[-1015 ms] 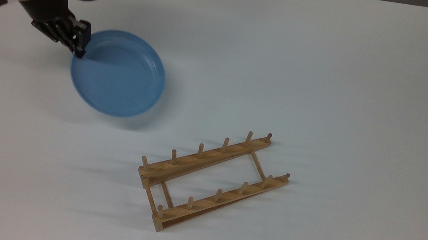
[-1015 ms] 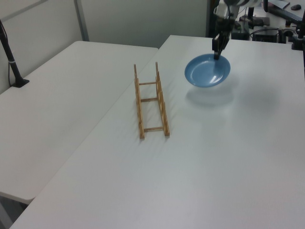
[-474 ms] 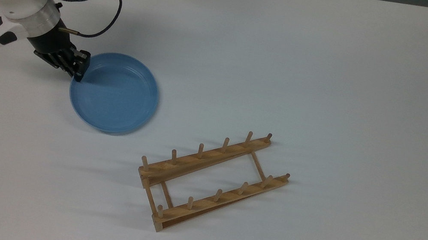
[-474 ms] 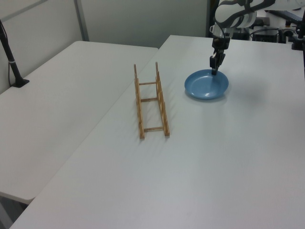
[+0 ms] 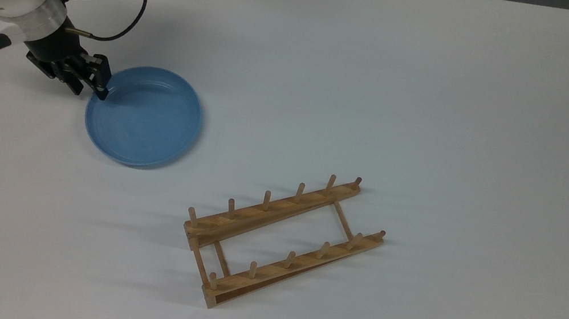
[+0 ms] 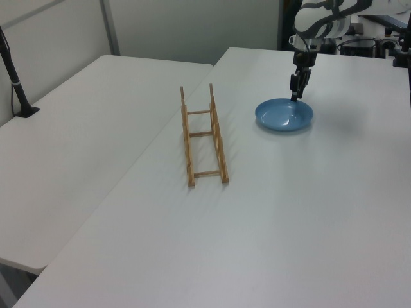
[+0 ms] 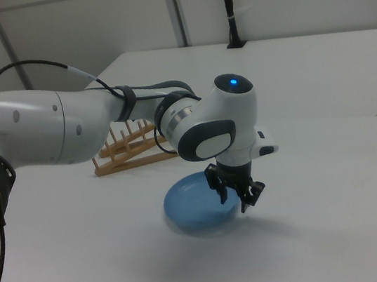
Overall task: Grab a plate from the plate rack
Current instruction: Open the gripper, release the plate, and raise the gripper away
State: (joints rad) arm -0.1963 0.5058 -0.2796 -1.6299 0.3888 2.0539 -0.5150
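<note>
Light blue plate [image 5: 144,116]: flat on the white table [image 5: 445,94], out of the wooden plate rack [image 5: 282,240] and well apart from it, toward the top view's upper left. No tilt seen in the left view. Slightly smeared outline in the right view, so possibly not quite at rest.

At the plate's rim, on the top view's left edge of it: the gripper [image 5: 90,86], pointing down, fingers parted and seemingly released, one fingertip at the rim or just inside it, the other outside. No firm clamp on the plastic to be seen. Hard to tell whether a fingertip touches the rim.

Judged from this: removal from the rack done, set-down about finished, retreat left to do.

Risks from here:
- Snagging the raised rim on the way up, if lifted at a slant rather than straight. Likely result: a light, shallow plate flipped or dragged across the smooth tabletop.
- Sliding toward the top view's left table edge, if nudged sideways by the inner fingertip.
- Skidding, if let go with any motion left in the plate.
- Catching on the black cable [image 5: 130,12] looped off the wrist: unlikely, but close above the plate.

Rack itself: bare pegs, flat on the table, far enough away to be in no danger from a short vertical retreat.
</note>
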